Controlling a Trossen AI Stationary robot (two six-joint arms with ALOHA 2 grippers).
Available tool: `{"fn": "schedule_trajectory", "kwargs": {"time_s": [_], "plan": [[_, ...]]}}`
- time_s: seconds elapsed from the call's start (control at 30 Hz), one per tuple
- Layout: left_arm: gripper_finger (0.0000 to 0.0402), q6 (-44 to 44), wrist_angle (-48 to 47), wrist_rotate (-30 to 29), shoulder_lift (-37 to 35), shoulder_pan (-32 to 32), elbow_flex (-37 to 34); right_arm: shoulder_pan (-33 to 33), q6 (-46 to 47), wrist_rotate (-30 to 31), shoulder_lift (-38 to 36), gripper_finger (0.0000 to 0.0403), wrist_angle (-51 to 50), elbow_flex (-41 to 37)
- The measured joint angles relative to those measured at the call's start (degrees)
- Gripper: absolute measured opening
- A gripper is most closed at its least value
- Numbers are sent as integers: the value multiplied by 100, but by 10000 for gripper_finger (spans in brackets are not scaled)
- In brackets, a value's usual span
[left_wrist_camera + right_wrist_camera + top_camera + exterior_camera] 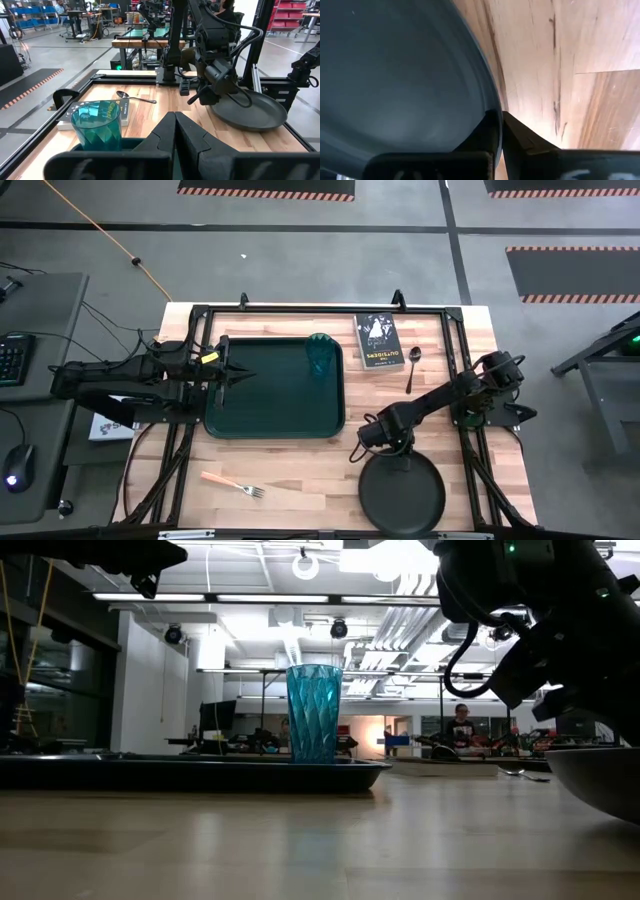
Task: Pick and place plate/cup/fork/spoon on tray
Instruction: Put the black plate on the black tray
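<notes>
The right gripper is pinching the plate's rim with clenched jaws; the left gripper is hovering clenched over the tray.

The tabletop is pale wood, smooth, with visible grain and plank seams. The plate looks matt black, with a soft sheen inside its rim. The cup is translucent teal plastic, faceted and glossy. The tray is dark green and smooth, faintly shiny. The fork has an orange plastic-looking handle and silvery metal tines.
</notes>
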Motion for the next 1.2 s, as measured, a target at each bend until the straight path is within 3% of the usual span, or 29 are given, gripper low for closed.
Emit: {"fn": "schedule_trajectory", "kwargs": {"time_s": [0.27,0.67,0.93,1.2], "plan": [[0,0,0,0,1,0,0,-25,24,-161,-150,0,3,-2],[0,2,-2,0,2,0,0,-496,554,247,-1494,0,388,-4],[0,2,72,-1,0,0,0,-875,939,1428,-1969,0,2450,-4],[0,155,412,194,-20,-1,2,-1455,1354,2204,-996,0,4570,-2]]}}
